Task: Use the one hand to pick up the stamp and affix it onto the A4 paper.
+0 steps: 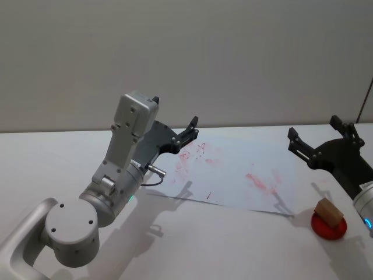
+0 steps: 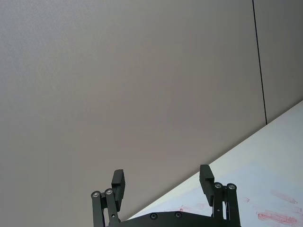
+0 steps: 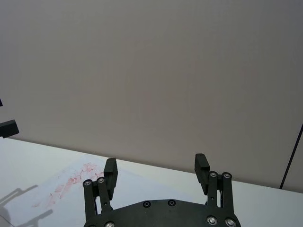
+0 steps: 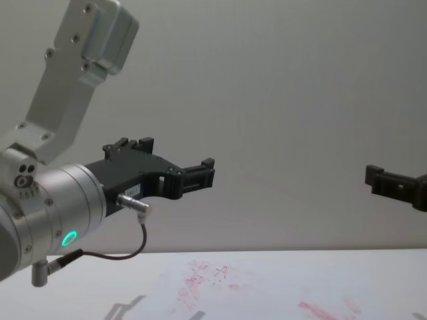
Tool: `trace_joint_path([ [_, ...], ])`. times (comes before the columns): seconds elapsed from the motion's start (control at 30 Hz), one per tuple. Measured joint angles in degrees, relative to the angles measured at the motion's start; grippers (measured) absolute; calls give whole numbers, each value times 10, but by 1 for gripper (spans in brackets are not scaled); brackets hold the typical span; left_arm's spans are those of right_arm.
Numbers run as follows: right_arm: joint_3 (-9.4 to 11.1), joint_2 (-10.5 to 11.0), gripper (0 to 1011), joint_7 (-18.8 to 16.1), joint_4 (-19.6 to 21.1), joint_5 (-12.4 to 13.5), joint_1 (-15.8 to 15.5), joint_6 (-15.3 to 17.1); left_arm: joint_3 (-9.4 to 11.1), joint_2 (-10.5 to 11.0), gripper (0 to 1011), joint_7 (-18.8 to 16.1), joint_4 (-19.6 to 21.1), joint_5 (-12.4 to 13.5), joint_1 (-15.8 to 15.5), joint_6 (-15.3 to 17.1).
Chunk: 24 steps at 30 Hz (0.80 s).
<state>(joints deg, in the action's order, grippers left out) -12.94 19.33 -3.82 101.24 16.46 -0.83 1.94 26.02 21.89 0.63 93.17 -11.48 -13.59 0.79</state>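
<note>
Closest to the head camera sat the left arm, its silver joints filling the 7 o'clock part of that view. Beneath it stretched the white table, bare along its left side. On the table, from the centre out toward 3 o'clock, lay the A4 paper, flat and marked with red smudges and prints.

At the sheet's 10 o'clock corner the left gripper hung in the air, its fingers spread apart and gripping nothing. At the sheet's 2 o'clock the right gripper was likewise raised, its fingers wide apart and empty; the chest view put both well above the tabletop.

Just off the paper's near right corner, at about 4 o'clock, a round red pad rested on the table. The stamp sat on top of that pad, seemingly tipped to one side, at roughly 6 o'clock from the right gripper and well apart from it.
</note>
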Motion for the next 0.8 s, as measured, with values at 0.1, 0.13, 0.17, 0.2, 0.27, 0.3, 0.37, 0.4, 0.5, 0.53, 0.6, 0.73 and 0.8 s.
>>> trace_joint_path([
  [0.1, 0, 0, 1001, 0, 0, 0, 0, 0, 0, 0, 1001, 0, 0, 0, 0, 0],
  [0.13, 0, 0, 1001, 0, 0, 0, 0, 0, 0, 0, 1001, 0, 0, 0, 0, 0],
  [0.17, 0, 0, 1001, 0, 0, 0, 0, 0, 0, 0, 1001, 0, 0, 0, 0, 0],
  [0.2, 0, 0, 1001, 0, 0, 0, 0, 0, 0, 0, 1001, 0, 0, 0, 0, 0],
  [0.27, 0, 0, 1001, 0, 0, 0, 0, 0, 0, 0, 1001, 0, 0, 0, 0, 0],
  [0.3, 0, 0, 1001, 0, 0, 0, 0, 0, 0, 0, 1001, 0, 0, 0, 0, 0],
  [0.37, 0, 0, 1001, 0, 0, 0, 0, 0, 0, 0, 1001, 0, 0, 0, 0, 0],
  [0.4, 0, 0, 1001, 0, 0, 0, 0, 0, 0, 0, 1001, 0, 0, 0, 0, 0],
  [0.5, 0, 0, 1001, 0, 0, 0, 0, 0, 0, 0, 1001, 0, 0, 0, 0, 0],
  [0.53, 0, 0, 1001, 0, 0, 0, 0, 0, 0, 0, 1001, 0, 0, 0, 0, 0],
  [0.6, 0, 0, 1001, 0, 0, 0, 0, 0, 0, 0, 1001, 0, 0, 0, 0, 0],
  [0.73, 0, 0, 1001, 0, 0, 0, 0, 0, 0, 0, 1001, 0, 0, 0, 0, 0],
  [0.8, 0, 0, 1001, 0, 0, 0, 0, 0, 0, 0, 1001, 0, 0, 0, 0, 0],
])
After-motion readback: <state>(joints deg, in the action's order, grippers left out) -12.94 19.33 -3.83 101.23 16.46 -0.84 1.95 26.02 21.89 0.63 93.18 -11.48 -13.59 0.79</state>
